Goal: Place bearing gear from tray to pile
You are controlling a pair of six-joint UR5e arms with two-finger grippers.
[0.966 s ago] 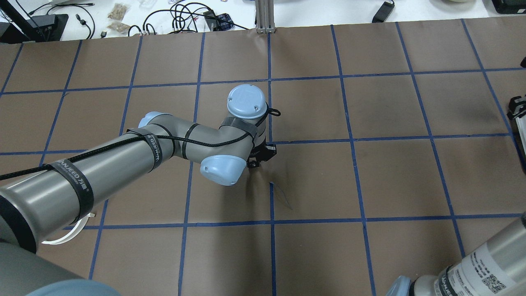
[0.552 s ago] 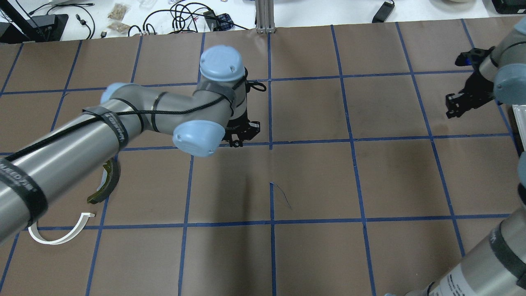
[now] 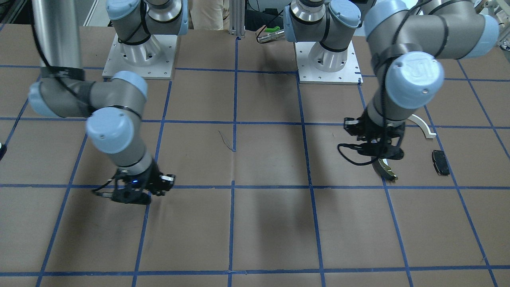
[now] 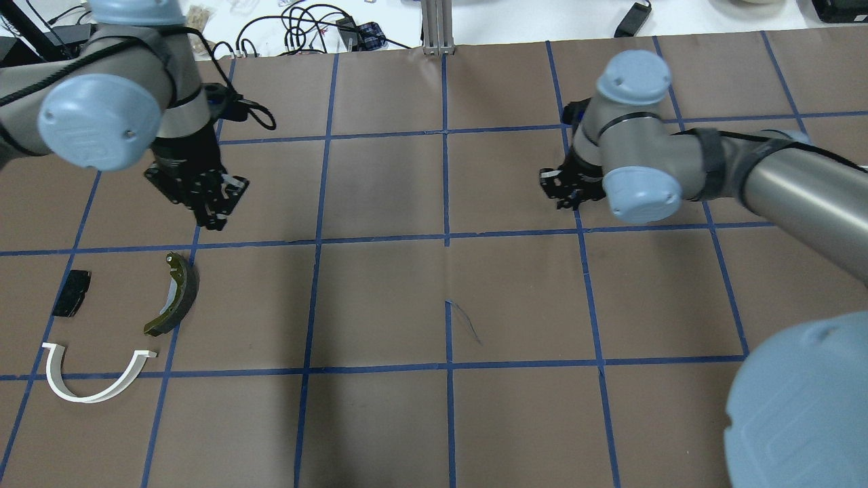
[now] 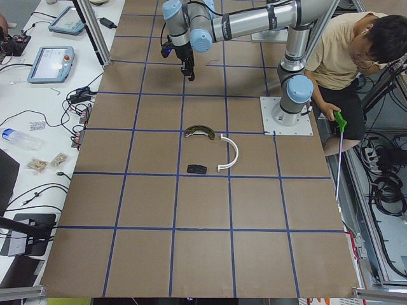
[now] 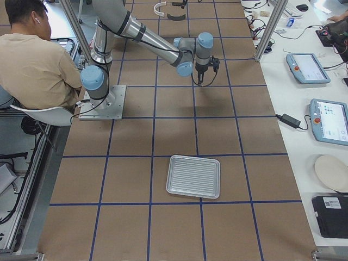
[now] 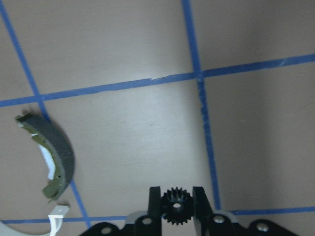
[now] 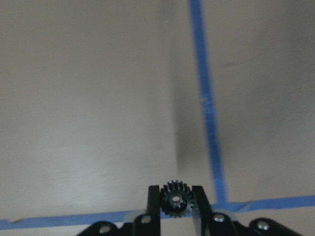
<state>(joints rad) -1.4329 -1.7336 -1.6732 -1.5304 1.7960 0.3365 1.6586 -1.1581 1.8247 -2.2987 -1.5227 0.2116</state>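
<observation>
Overhead view, left to right. The pile lies on the counter [image 4: 380, 305] at its left end: small black pad [image 4: 71, 293], with the dark brake shoe [image 4: 175, 295] at its 3 o'clock, apart from it. The white arc bracket [image 4: 95, 376] sits between 7 and 8 o'clock of the shoe. None of the three parts touches another.

The left pincer [image 7: 176, 199] hangs at roughly 12 o'clock of the shoe and is clear of the pile. Its wrist view shows it narrowed onto a small black bearing gear [image 7: 176, 206], clamped between both fingers, teeth showing above them.

The right pincer [image 8: 175, 195] is at 3 o'clock of the left one, well apart, beside a blue tape line. It is likewise narrowed onto a second bearing gear [image 8: 175, 201], held off the counter.

In the exterior right view, the ribbed metal tray [image 6: 194, 176] lies at 6 o'clock of the right pincer, well apart.
</observation>
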